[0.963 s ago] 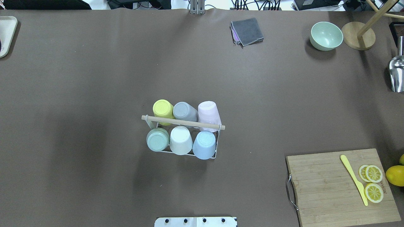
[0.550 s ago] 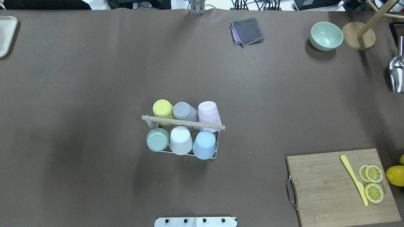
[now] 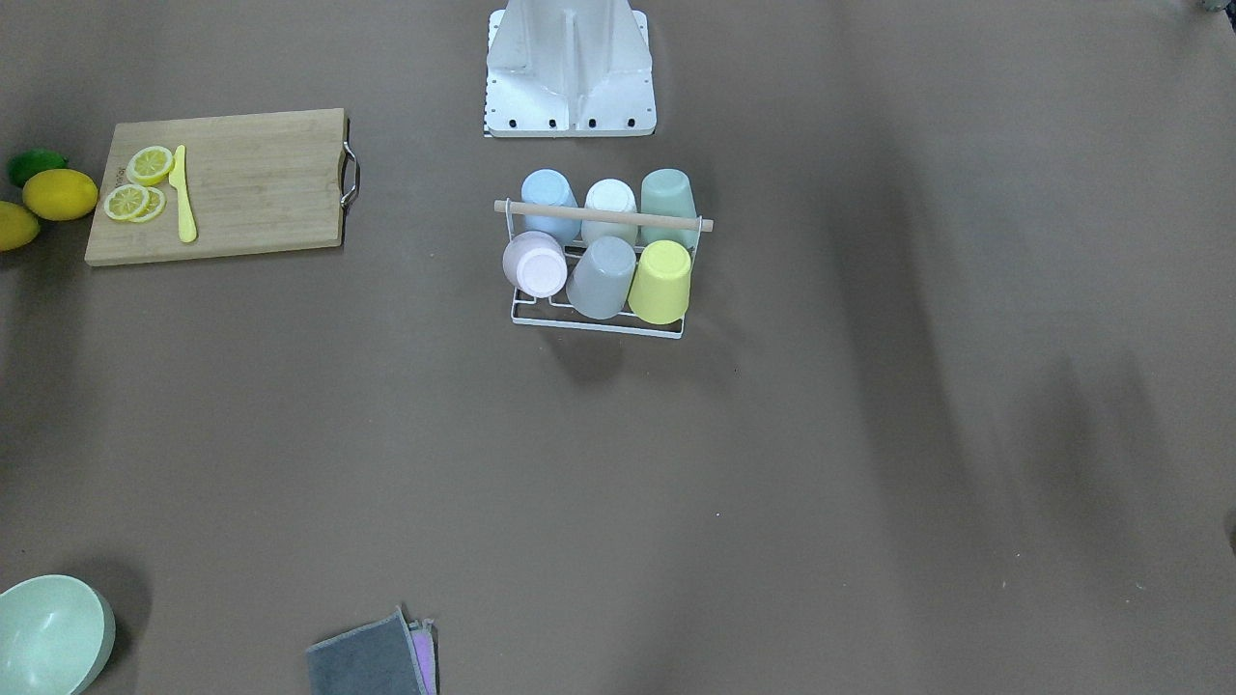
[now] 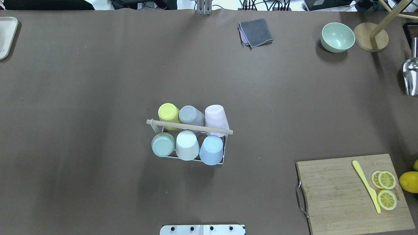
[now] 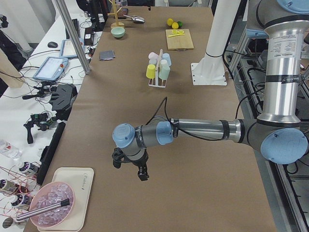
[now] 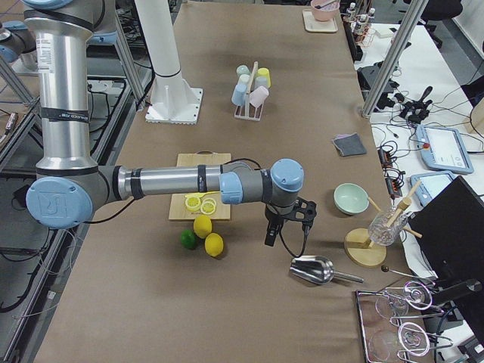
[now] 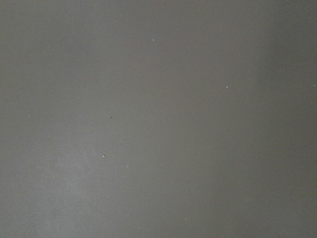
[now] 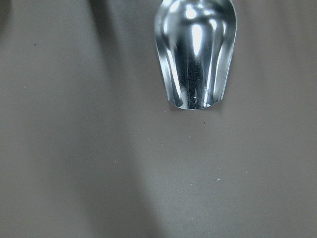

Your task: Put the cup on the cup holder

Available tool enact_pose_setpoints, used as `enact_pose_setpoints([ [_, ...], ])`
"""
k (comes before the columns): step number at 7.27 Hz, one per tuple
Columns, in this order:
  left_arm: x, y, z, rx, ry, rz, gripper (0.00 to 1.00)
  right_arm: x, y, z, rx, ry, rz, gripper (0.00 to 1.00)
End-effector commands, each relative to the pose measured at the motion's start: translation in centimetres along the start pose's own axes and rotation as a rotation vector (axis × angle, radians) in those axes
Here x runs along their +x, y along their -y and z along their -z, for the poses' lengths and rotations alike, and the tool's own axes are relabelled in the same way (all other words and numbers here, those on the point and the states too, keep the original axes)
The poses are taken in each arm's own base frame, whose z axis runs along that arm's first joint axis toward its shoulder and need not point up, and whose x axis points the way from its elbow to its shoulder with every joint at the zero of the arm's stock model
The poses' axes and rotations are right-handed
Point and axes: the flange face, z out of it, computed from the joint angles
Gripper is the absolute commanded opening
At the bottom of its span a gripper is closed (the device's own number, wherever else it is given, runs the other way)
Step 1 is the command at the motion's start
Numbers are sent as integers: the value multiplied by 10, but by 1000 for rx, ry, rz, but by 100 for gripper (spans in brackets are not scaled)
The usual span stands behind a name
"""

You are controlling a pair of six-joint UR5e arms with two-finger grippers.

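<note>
On the white wire cup holder (image 4: 189, 126), six smooth tapered cups (image 4: 187, 145); left gripper (image 5: 129, 166) and right gripper (image 6: 286, 227) jaws wide open.

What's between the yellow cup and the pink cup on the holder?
The grey cup, upside down on the holder, stands between the yellow cup and the pink cup. The overhead view shows this.

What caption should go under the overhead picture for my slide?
Six upside-down pastel cups fill the white cup holder mid-table, with a cutting board and lemon slices off to the right.
</note>
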Motion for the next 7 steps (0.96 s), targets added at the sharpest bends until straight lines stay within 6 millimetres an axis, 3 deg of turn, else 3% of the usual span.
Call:
enact_pose_setpoints([
  [1,-31,-30,-23,-28,16,32,97,1,0,-1,-2,-2,-4,99],
  [3,-55,-45,-23,-55,211,-38,97,3,0,-3,-6,-2,-7,99],
  [4,-53,-44,-21,-51,215,-41,97,3,0,-3,-6,-2,-7,99],
  [6,-27,-40,-16,-9,31,-54,97,5,-1,-4,-9,-2,-9,99],
  [7,-24,-38,-18,11,-11,-71,97,5,-2,-5,-10,-2,-10,99],
])
